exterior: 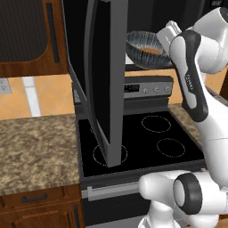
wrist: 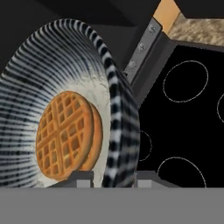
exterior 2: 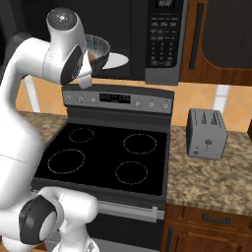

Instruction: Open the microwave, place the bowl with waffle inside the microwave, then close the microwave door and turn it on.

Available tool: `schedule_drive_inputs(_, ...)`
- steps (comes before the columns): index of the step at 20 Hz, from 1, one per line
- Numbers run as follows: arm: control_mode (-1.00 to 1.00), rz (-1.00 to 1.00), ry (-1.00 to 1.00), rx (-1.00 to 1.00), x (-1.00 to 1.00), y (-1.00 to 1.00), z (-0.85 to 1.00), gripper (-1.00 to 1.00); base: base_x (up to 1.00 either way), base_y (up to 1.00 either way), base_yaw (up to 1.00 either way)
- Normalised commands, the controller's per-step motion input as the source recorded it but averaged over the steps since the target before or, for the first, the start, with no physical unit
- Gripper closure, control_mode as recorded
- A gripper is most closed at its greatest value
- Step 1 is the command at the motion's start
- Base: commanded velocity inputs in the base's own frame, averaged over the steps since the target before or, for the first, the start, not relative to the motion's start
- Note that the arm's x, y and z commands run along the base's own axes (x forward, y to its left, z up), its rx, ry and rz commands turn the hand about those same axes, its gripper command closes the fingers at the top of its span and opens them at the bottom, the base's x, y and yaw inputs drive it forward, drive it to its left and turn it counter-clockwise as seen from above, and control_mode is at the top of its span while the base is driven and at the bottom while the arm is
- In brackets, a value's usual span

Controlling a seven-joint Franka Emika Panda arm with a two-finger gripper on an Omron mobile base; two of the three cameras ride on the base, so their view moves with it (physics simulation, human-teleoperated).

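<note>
Speckled brown granite tabletop (exterior: pixel 35 147) runs on both sides of a black glass stove top (exterior 2: pixel 106 160) with four ring burners, and a grey control strip (exterior 2: pixel 118 100) stands along its back edge. Orange tiled wall (exterior: pixel 49 95) rises behind, with brown wooden cabinets (exterior: pixel 26 35) above and drawers below. On the tabletop to the right of the stove stands a small grey toaster (exterior 2: pixel 206 133), well apart from the burners.

Above the stove hangs the microwave (exterior 2: pixel 165 42), its button panel on the right. The microwave door (exterior: pixel 104 80) is swung fully open toward the left, jutting edge-on out over the stove's left burners, so the cavity mouth lies clear on the right side. A white turntable (exterior 2: pixel 118 60) shows inside.

The hand (wrist: pixel 113 179) is clenched on the rim of the bowl (exterior: pixel 144 49), one fingertip inside the wall and one outside. The bowl is held up at the microwave's opening, above the stove's back edge, with the waffle (wrist: pixel 68 135) lying in its bottom.
</note>
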Motion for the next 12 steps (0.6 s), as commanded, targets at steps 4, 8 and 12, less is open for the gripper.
schedule_drive_inputs(4,-1.0,0.0,0.07,0.0,0.84,0.1,0.0,1.0,0.0,0.0,0.0)
schedule_drive_inputs(8,-1.0,0.0,0.04,0.0,0.79,0.1,0.0,1.0,0.0,0.0,0.0)
schedule_drive_inputs(12,-1.0,0.0,0.02,0.0,0.8,0.04,0.0,1.0,0.0,0.0,0.0)
